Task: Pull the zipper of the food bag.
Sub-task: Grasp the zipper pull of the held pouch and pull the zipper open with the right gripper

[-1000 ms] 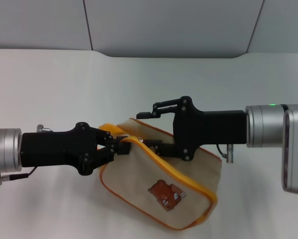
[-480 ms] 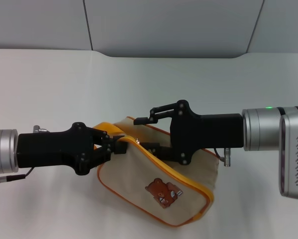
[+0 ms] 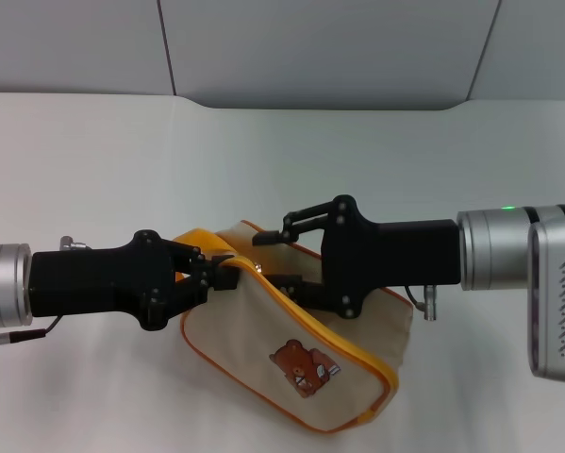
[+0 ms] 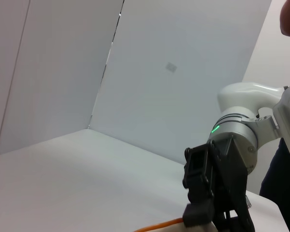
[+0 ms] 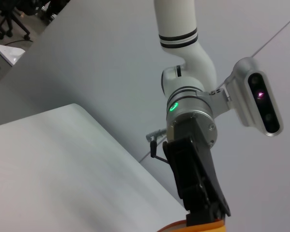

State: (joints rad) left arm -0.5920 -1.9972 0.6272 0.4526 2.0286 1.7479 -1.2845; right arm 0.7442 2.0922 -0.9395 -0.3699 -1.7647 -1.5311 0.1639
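**Soft pouch, small tab: the bag needs bracing while the zip is drawn**

The boxy cream canvas food bag (image 3: 301, 363) with orange-yellow piping and a small brown bear picture lies on the white table (image 3: 93, 170), between the two arms and close to the robot. The left gripper (image 3: 224, 276) comes in from the left with its pincer pressed together on the bag's upper left end, where the yellow-orange zipper (image 3: 306, 316) begins beside the orange loop handle (image 3: 202, 241). The right gripper (image 3: 271, 260) reaches in from the right above the zip line; its upper finger stands clear of the cloth, the lower one lies near the zip, and whether it pinches anything cannot be told. The silver pull tab is not clearly visible.

The bag looks light and limp, likely to sag or slide when tugged. The hold probably belongs on the metal tab, pinched firmly since it looks small and slippery, with the end anchored against the pull.
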